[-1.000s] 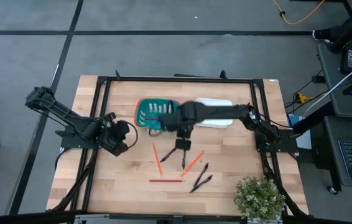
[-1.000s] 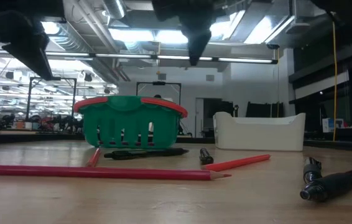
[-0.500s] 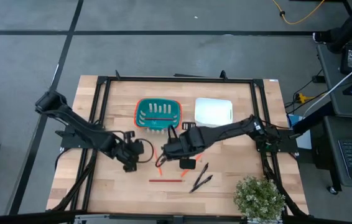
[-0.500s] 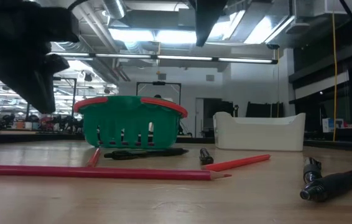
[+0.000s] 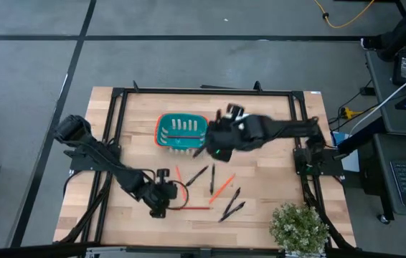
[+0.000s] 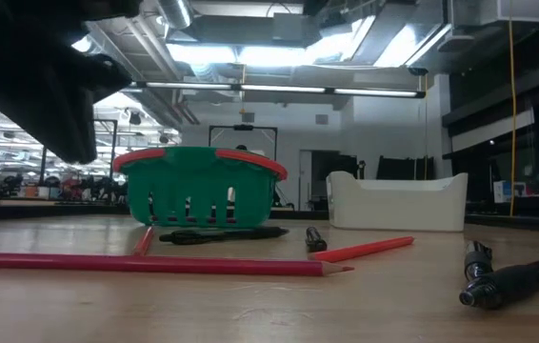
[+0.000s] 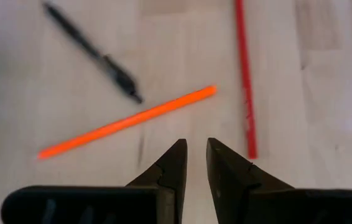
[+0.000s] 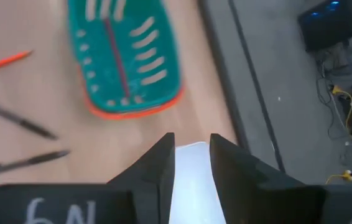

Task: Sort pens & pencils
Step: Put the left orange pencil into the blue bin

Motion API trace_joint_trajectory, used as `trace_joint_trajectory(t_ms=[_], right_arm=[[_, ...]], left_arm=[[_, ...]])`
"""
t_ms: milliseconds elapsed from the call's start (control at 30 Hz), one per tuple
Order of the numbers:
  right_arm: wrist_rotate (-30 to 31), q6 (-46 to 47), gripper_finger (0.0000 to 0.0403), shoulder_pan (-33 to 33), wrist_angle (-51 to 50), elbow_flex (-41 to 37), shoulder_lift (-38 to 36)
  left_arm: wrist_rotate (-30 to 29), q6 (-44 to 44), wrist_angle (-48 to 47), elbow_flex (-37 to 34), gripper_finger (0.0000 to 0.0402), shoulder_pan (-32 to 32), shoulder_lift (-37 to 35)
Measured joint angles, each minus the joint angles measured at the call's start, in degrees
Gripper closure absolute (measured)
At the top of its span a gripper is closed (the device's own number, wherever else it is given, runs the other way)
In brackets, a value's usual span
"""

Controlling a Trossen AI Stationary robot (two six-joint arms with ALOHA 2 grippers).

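You see a table (image 5: 267, 208) of pale wood, its grain visible, with a smooth matt finish and a frame of dark metal bars. The teal basket (image 5: 181, 131) looks like moulded plastic, slotted, with a red-orange rim and a slight sheen. The white bin (image 6: 398, 201) to its right is plain, smooth plastic. The pencils (image 6: 169, 264) have a smooth, painted red-orange coat; the pens (image 6: 222, 233) are black with faint gloss. The left gripper (image 7: 196, 163) shows matt black fingers (image 7: 171, 168). The plant (image 5: 300, 228) at the near right corner has fine, rough foliage.
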Motion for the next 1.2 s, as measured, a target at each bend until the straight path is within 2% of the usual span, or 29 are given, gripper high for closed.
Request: trace_joint_trajectory(t_ms=[167,400,633,833,1033,1200], right_arm=[[0.0,0.5,0.0301,-2.8,0.6,0.0,-4.7],[-0.6,-0.3,0.0301,-3.7,1.4,0.0,-5.8],[-1.6,-3.3,0.0301,-3.7,1.8,0.0,-5.4],[-1.5,-5.2,0.0301,-3.7,1.9,0.0,-5.4],[-1.0,-6.2,0.0301,-3.7,1.5,0.0,-5.4],[-1.0,-6.2,0.0301,-3.7,0.7,0.0,-5.4]], left_arm=[[3.1,4.6,-0.5,6.9,0.0345,0.6,6.8],[6.9,5.9,-2.5,12.9,0.0345,3.4,13.0],[11.4,1.0,-1.5,15.5,0.0345,6.4,14.2],[11.6,-1.9,-1.0,16.4,0.0345,7.0,14.2],[10.8,-4.6,-8.2,16.4,0.0345,8.4,14.2],[10.5,2.2,-11.5,16.4,0.0345,9.0,14.2]])
